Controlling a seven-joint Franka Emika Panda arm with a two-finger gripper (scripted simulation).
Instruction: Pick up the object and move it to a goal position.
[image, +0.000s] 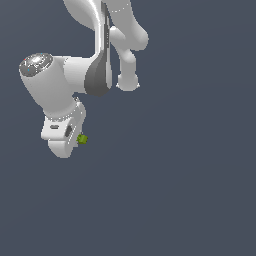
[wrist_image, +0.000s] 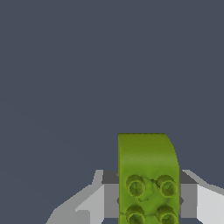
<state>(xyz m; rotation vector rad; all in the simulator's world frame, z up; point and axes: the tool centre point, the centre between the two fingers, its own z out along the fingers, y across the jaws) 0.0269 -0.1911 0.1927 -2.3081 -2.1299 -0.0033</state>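
Yellow-green studded brick (wrist_image: 148, 179) sits between gripper (wrist_image: 148, 201) jaws, grey finger pads (wrist_image: 110, 199) pressing both its sides. Jaws pinch brick. Exterior view: brick (image: 82, 139) pokes out beside white gripper (image: 70, 137), against plain dark-grey background.

Arm folded over, white gripper (image: 75, 142) down around 7 o'clock, fingers (wrist_image: 110, 194) clamped onto the yellow-green brick (wrist_image: 146, 175).
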